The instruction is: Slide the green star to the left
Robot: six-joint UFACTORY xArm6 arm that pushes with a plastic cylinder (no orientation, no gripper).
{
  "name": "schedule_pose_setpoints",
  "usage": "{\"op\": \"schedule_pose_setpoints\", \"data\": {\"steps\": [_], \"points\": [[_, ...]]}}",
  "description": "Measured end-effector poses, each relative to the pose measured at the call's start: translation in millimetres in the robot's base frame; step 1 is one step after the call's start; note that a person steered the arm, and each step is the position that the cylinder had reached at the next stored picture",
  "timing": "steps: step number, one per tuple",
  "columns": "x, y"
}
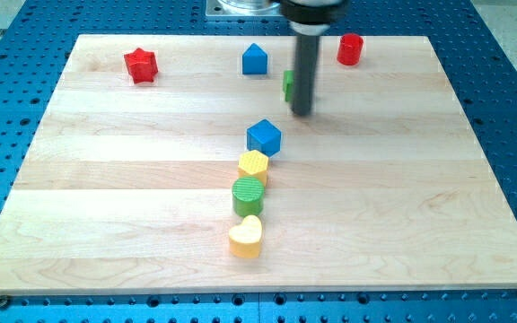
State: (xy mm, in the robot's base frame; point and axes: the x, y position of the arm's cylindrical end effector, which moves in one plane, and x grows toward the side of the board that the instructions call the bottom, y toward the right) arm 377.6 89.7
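Our tip [302, 112] sits in the upper middle of the frame, planted on the bench [106, 179]. We have no hand on this rig, only the dark rod, so nothing here spreads, presses together or pinches.

The green star [288, 85] lies just behind the rod, toward the frame's top. Only a narrow green sliver shows past the rod's left edge; the rest is hidden behind it. We cannot tell whether rod and block touch.

This is the relation that matters: the block lies mostly beyond our tip, so our tip stands on its near side, which we judge not to be the correct side for a leftward push.

Which way the star's arms point, and whether it has any longer axis, we cannot make out from so little showing.

Along the leftward path, the blue pentagon-shaped block [255, 60] stands near, slightly higher in the frame. We judge it may be grazed if the push drifts upward. The red star [140, 65] lies well apart at upper left.
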Motion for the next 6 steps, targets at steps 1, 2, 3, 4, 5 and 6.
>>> {"op": "schedule_pose_setpoints", "data": {"steps": [1,2,3,4,5,6], "points": [[58,-5],[84,-6],[72,-27],[68,-34],[67,-44],[64,-57]]}}
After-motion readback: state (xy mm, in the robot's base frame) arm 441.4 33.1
